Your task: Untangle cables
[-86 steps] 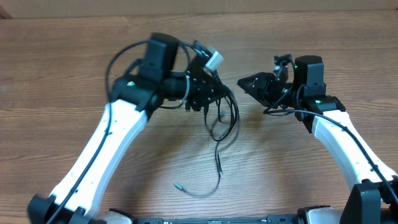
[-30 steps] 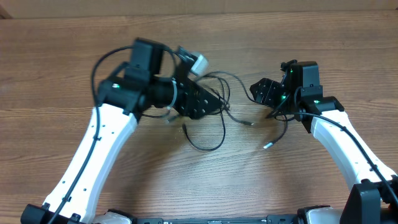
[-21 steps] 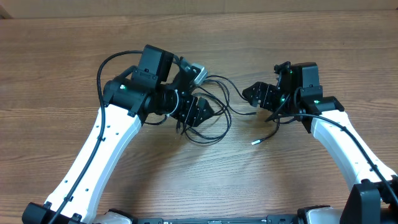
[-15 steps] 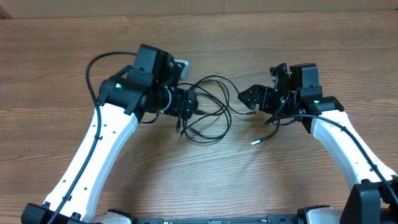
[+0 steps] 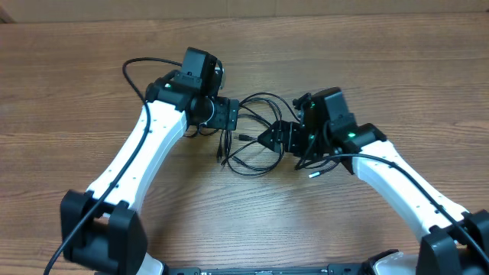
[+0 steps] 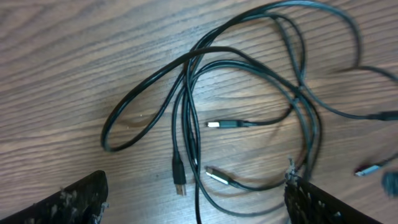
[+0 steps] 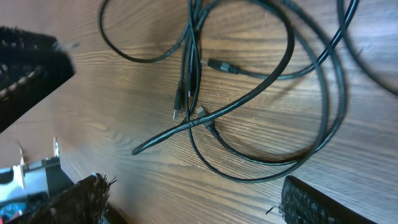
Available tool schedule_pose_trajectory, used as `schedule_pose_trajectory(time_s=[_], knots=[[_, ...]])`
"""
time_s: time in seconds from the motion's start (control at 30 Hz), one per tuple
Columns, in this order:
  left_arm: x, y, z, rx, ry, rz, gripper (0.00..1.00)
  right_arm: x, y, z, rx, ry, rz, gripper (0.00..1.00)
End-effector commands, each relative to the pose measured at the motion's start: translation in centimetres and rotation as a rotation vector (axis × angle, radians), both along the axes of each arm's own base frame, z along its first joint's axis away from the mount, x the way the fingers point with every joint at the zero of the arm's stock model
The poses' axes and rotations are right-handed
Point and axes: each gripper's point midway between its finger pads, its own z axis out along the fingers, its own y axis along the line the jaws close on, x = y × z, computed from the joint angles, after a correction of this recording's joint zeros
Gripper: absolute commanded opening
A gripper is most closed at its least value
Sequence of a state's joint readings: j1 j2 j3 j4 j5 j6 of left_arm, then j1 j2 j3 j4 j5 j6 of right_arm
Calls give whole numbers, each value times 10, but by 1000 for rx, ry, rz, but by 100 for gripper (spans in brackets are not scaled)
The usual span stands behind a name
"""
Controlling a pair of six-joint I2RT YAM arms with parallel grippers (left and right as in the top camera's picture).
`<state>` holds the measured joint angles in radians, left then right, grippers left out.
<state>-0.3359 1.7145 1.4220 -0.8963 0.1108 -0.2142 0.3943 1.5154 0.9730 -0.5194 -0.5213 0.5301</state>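
Treat the table as brown wood grain with a matt, lightly streaked finish. The cables have smooth black plastic jackets with a faint sheen, and their plugs end in bright bare metal. On the left gripper and the right gripper, you will find the pads black, rough and flecked with pale fluff. The arm shells are glossy white plastic. The joint housings are matt black.

One tangle of cables, five visible plugs, one left end effector, one right end effector
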Motion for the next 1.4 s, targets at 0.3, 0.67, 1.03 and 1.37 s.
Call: schedule_pose_trajectory(time_s=[0.3, 0.67, 1.03, 1.37], knots=[[38, 17, -52, 173, -24, -9, 92, 20, 24, -56, 51, 285, -303, 83], [44, 17, -72, 195, -9, -12, 95, 41, 34, -65, 107, 251, -328, 15], [19, 18, -131, 210, 188, -19, 88, 9, 64, -23, 203, -38, 251, 4], [17, 18, -137, 210, 203, -22, 89, 21, 24, 36, -83, -190, 234, 4]])
